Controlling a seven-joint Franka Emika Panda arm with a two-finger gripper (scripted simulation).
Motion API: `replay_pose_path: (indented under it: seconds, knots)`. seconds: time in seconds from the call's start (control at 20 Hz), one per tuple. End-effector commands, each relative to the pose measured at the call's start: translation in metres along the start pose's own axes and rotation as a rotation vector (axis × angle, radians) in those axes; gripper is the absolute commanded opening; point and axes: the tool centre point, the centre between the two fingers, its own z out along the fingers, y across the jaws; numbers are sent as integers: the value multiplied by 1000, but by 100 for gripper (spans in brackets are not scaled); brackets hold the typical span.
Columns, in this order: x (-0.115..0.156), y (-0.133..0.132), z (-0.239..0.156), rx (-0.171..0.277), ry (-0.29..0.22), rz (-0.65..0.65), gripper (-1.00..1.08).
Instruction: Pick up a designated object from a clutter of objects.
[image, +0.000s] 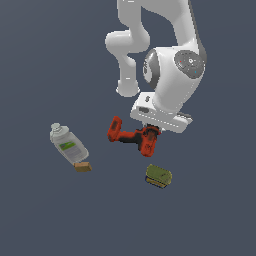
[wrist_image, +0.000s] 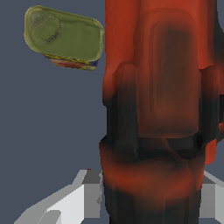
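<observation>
**Fingers astride the drill**

Fingers (wrist_image: 72, 203) of the gripper (wrist_image: 148, 199) stood on either side of the red-orange drill (wrist_image: 164, 87), which filled the space between them in the wrist view; whether the pads actually pressed its body could not be told. In the exterior view the gripper (image: 151, 129) was down over the drill's (image: 134, 136) chunky end, its fingertips hidden behind the white hand. The drill lay on its side on the dark grey floor (image: 210, 210), with the rest of the clutter placed around it. Beyond the drill's handle end lay the clear bottle (image: 68, 143), well apart from it, with the tiny tan block (image: 83, 167) touching the bottle's base. The olive-green can (image: 158, 176) sat near the drill's chunky end, clear of it.
</observation>
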Motion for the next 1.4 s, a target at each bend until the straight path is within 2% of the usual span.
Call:
replay_pose_path:
  seconds: [0.0, 0.35, 0.65, 1.0, 1.35]
  knots:
    - [16, 19, -26, 2, 5, 0, -100]
    - [57, 64, -82, 2, 6, 0, -100]
    - [84, 91, -117, 1, 7, -1, -100]
    - [102, 109, -141, 1, 7, -2, -100]
    - [111, 116, -150, 1, 7, -2, -100]
